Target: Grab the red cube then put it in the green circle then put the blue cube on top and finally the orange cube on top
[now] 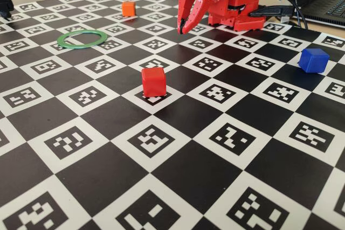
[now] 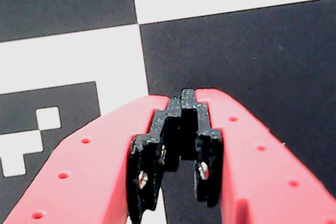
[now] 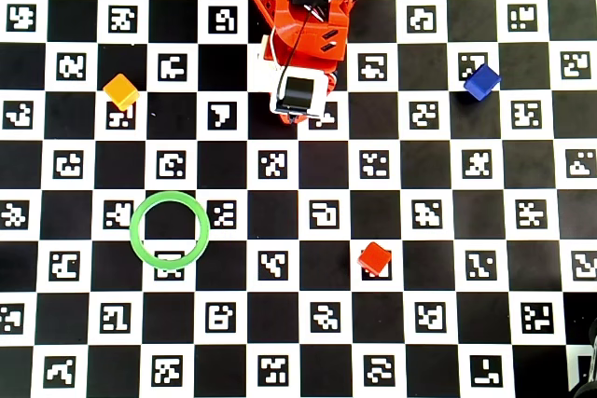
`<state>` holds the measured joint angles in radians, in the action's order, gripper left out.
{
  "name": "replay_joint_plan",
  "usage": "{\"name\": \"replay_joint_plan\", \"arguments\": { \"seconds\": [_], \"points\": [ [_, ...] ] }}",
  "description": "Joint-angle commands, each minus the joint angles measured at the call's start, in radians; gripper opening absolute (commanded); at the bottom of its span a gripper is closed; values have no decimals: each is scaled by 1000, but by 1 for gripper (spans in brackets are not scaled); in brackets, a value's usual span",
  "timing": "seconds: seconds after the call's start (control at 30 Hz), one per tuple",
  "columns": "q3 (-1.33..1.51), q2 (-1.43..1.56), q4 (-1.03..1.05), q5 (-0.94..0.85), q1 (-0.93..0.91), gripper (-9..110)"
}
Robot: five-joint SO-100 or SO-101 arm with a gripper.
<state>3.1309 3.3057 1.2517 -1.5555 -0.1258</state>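
Nothing is stacked yet: our tool (image 1: 184, 29) hangs closed and empty, well apart from the red cube (image 1: 153, 82) and the empty green circle (image 1: 82, 38).

My arm (image 3: 303, 6) is folded close to my base, at the far edge of the board in the fixed view and at the top middle in the overhead view. My upper parts are bent together, and my wrist turns downward. My gripper (image 1: 183, 28) points to the surface, with the tips just above it, not touching as far as I can see. In the wrist view my two red fingers (image 2: 105, 156) come together at the tips, and the black pads (image 2: 202, 129) meet at the front. My jaws are closed and I hold nothing between them.
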Motion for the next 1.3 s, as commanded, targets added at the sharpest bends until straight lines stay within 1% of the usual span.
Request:
{"name": "replay_joint_plan", "arguments": {
  "seconds": [0.0,0.73,0.87,0.97,1.07,1.27],
  "points": [
    [57,51,103,5,-3,-6],
    [57,51,101,-9,14,-6],
    [48,5,35,8,17,-6],
    [-54,-106,-2,126,28,-6],
    [-245,-293,-17,265,43,-6],
    [-624,-583,46,402,64,-6]
  ]
}}
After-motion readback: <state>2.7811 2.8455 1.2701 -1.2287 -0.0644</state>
